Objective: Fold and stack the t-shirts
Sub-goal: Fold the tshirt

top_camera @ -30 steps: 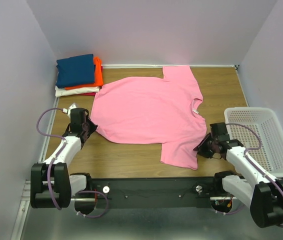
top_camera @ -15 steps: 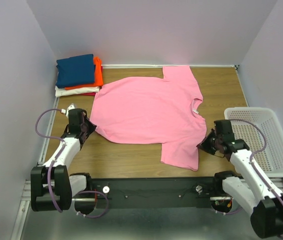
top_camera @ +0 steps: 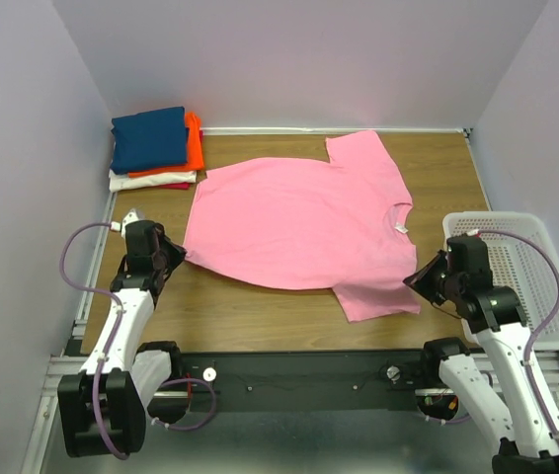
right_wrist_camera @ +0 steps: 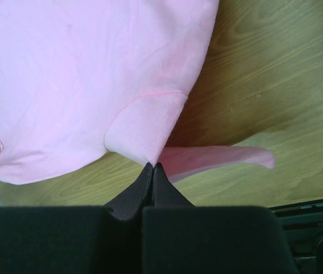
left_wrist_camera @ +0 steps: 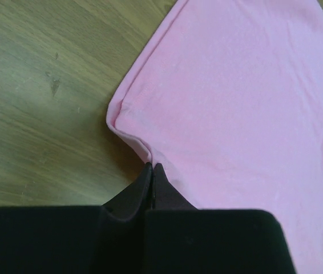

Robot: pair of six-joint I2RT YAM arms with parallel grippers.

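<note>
A large pink t-shirt (top_camera: 289, 222) lies spread on the wooden table, collar toward the right. My left gripper (top_camera: 177, 259) is shut on its left hem corner, which bunches at the fingertips in the left wrist view (left_wrist_camera: 152, 165). My right gripper (top_camera: 411, 282) is shut on the near shoulder by the sleeve. In the right wrist view the cloth (right_wrist_camera: 81, 74) hangs from the closed tips (right_wrist_camera: 152, 165), lifted off the wood. At the back left stands a stack of folded t-shirts: navy blue (top_camera: 149, 138) on top, then orange (top_camera: 194, 143), white (top_camera: 146, 182) and red (top_camera: 178, 186).
A white mesh basket (top_camera: 497, 219) sits at the right edge, just behind my right arm. Bare wood (top_camera: 250, 306) runs along the near edge between the arms. Walls close off the left, back and right sides.
My right gripper has shut on the shirt, then risen and drawn right. The pink shirt has shifted right and its near sleeve has pulled in. The left arm has risen slightly, still gripping.
</note>
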